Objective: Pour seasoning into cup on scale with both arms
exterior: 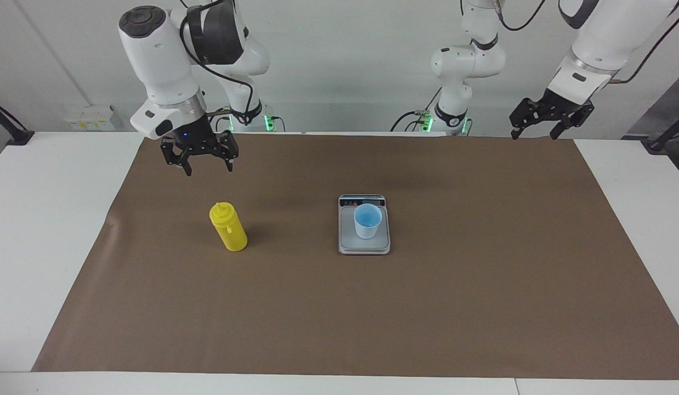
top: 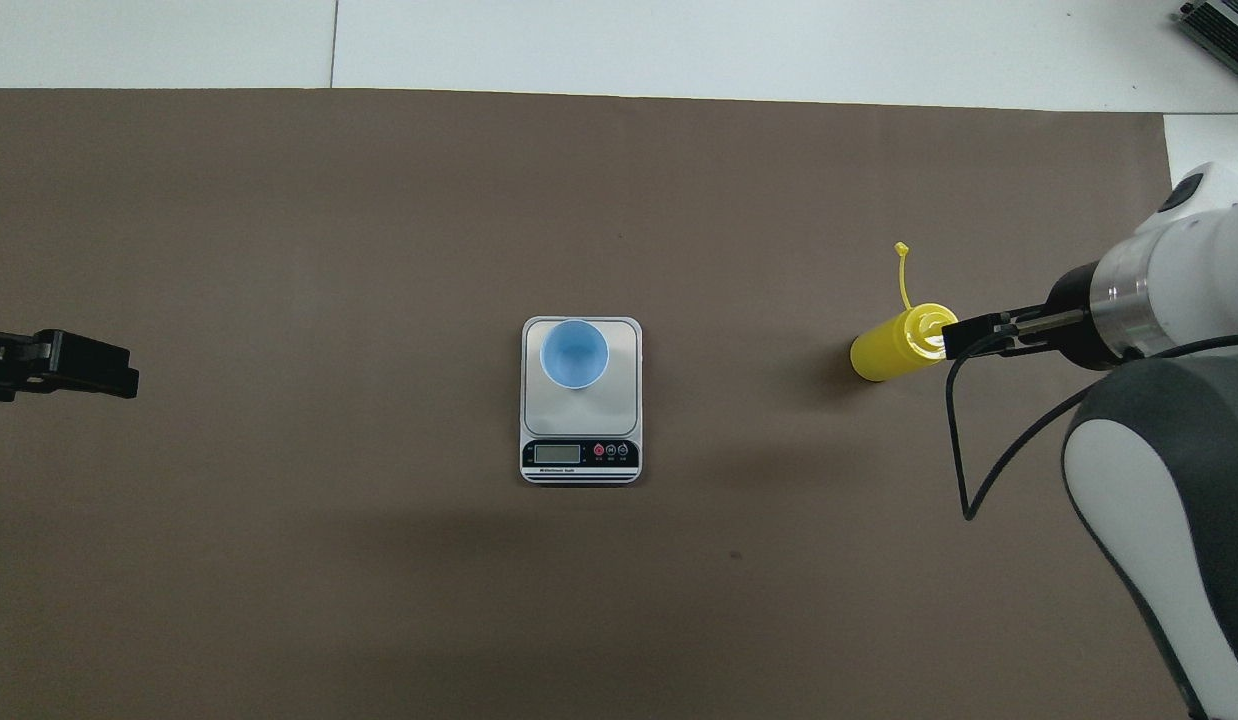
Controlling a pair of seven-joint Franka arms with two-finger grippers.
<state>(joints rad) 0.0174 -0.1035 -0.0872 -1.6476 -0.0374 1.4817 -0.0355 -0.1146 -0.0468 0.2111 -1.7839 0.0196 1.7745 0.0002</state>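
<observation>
The seasoning, a yellow squeeze bottle (exterior: 228,226) (top: 891,352), stands upright on the brown mat toward the right arm's end. Its thin tethered cap (top: 902,262) sticks out away from the robots. The pale cup (exterior: 367,220) (top: 574,353) with its blue inside stands on the grey scale (exterior: 346,240) (top: 611,405) at the middle of the table. My right gripper (exterior: 209,168) (top: 964,339) hangs open, fingers down, over the mat close beside the bottle and higher than its top, touching nothing. My left gripper (exterior: 537,131) (top: 79,365) waits open and empty over the mat's edge at the left arm's end.
A brown mat (exterior: 482,285) covers most of the white table (exterior: 43,247). The scale's dark display strip (top: 579,455) faces the robots. The right arm's white forearm and black cable (top: 964,440) hang over the mat at the right arm's end.
</observation>
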